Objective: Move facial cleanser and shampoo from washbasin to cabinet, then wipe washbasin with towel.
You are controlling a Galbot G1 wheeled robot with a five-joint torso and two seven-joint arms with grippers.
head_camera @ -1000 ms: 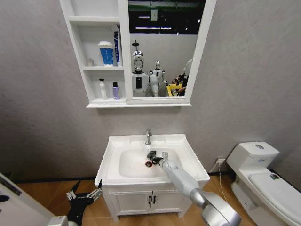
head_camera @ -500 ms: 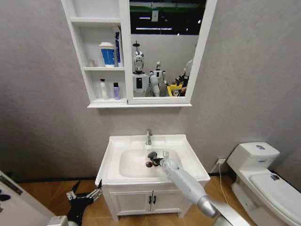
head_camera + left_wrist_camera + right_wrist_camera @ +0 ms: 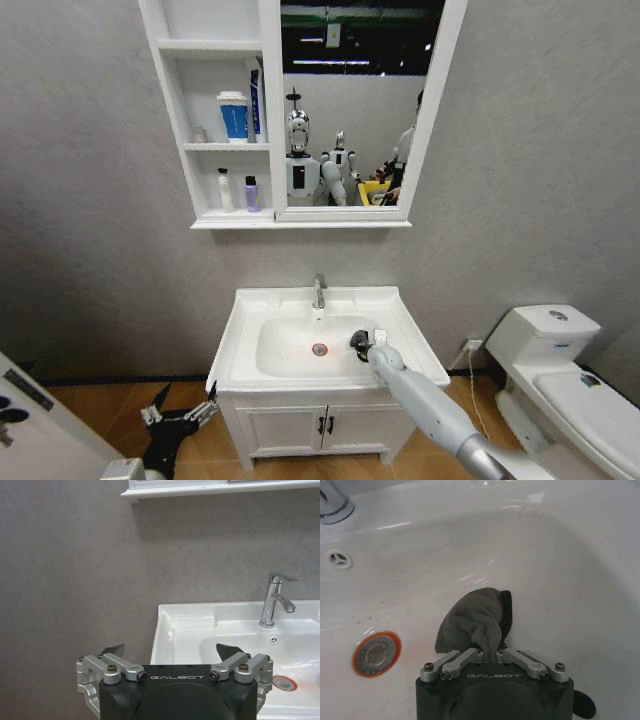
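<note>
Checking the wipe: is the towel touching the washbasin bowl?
Touching: the right wrist view shows the towel, clamped in the right gripper, pressed against the washbasin.

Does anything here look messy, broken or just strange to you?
Nothing looks broken, but there are reddish stains in the washbasin. The right gripper is shut on a grey towel inside the washbasin bowl, beside the red-ringed drain. The left gripper hangs open, low beside the washbasin.

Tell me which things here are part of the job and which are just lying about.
Part of the job:
- towel, clamped in the right gripper against the bowl wall
- washbasin
- cabinet, two small bottles on its bottom shelf

Just about:
- left gripper, open, parked low beside the basin
- toilet
- blue cup
</note>
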